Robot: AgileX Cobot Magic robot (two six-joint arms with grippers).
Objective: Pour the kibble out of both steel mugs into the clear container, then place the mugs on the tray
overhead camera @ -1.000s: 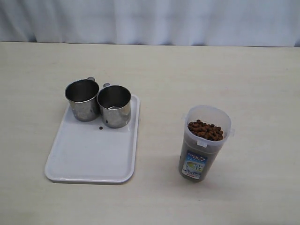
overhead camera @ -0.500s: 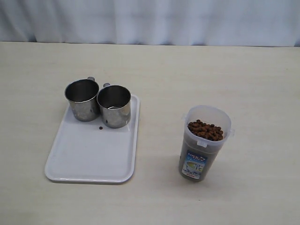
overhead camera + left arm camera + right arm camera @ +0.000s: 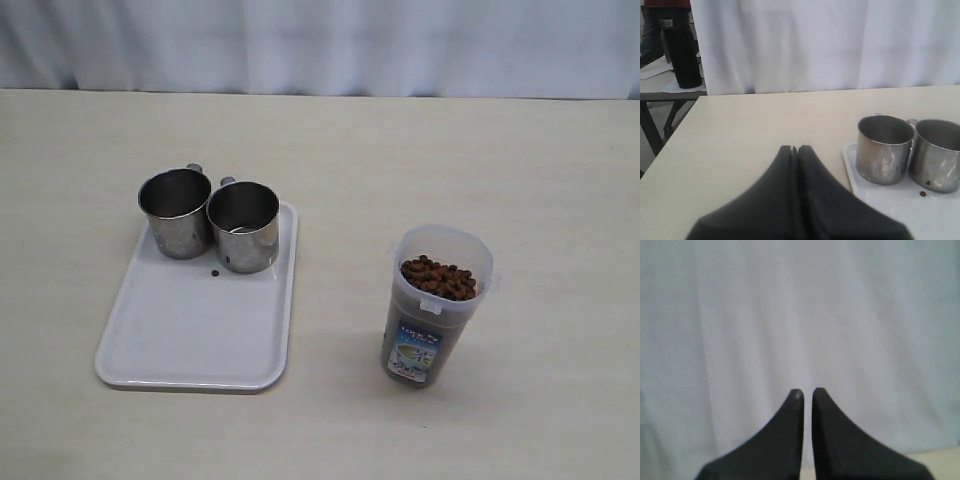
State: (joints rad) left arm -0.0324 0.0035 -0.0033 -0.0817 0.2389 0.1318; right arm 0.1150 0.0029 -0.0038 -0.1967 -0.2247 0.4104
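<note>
Both steel mugs (image 3: 175, 212) upper-left, on tray (image 3: 190, 340): rigid, slick, prob light, so pinch wall at rim. L gripper (image 3: 794, 148) & R gripper (image 3: 807, 391): jaws together, empty.

The left claw (image 3: 794, 148) and the right claw (image 3: 807, 390) look alike, each a pair of smooth matte-black fingers (image 3: 822, 200), broad at the base and curving into narrow rounded tips, the right pair's tips catching a faint pale sheen.
</note>
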